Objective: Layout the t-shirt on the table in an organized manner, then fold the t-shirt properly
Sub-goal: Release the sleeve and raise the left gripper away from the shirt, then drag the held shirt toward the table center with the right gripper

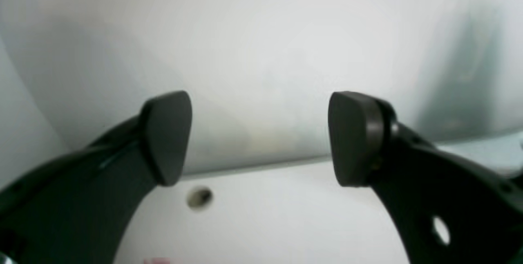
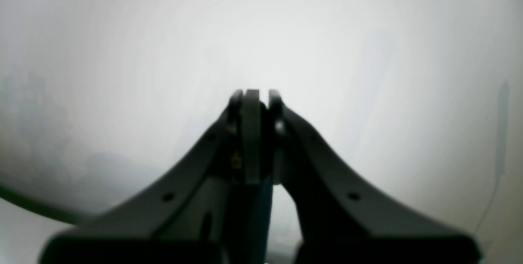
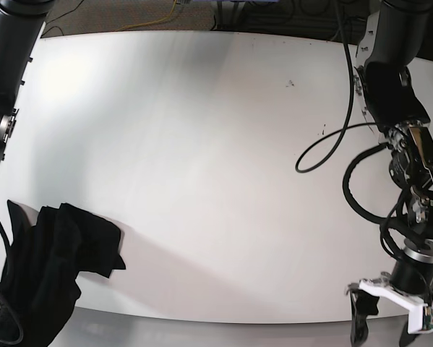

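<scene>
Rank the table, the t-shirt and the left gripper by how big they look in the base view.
1. table, fills most of the view
2. t-shirt, held up by the right gripper, hanging in the air
3. left gripper, smallest, fingers apart and cut by the frame

Overhead base view; two close wrist views

Beyond the far edge we see a strip of dark floor [image 3: 151,13] with a yellow cable [image 3: 174,10] running across it. Black cables [image 3: 64,18] lie near the upper left corner there. More dark cables [image 3: 234,11] bunch near the top middle.
</scene>
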Controlling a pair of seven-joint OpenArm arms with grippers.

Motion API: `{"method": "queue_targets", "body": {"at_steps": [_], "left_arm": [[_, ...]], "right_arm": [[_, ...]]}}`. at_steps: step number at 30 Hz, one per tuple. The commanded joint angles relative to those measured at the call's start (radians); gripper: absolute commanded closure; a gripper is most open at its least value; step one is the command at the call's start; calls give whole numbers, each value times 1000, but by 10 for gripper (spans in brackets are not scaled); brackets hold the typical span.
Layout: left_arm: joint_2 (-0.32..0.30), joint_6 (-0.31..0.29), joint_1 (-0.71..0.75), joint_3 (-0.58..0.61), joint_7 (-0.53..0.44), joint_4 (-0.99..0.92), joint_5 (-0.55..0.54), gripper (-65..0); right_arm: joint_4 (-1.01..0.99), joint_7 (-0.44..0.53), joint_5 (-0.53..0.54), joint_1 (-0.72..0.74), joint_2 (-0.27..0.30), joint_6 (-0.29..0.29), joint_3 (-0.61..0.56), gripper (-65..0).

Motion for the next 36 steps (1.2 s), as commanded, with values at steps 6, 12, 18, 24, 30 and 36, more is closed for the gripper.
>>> {"method": "queue_targets", "body": {"at_steps": [6, 12, 18, 24, 30, 36], "left_arm": [[40, -4, 106, 6, -27, 16, -46, -493], [42, -4, 137, 4, -28, 16, -46, -493], [35, -4, 169, -2, -30, 16, -46, -493], [6, -4, 183, -36, -30, 33, -44, -493], [-43, -4, 189, -85, -30, 35, -44, -493], [-90, -4, 189, -163, -28, 35, -44, -493]], "right_arm": [[13, 35, -11, 6, -33, -10, -5, 0], [13, 35, -11, 1, -67, -10, -45, 0], [5, 35, -11, 1, -128, -10, -75, 0], [-22, 35, -35, 1, -271, 8, -77, 0], [-98, 40, -141, 9, -481, 39, -77, 0], [-190, 75, -273, 50, -692, 39, -78, 0]]}}
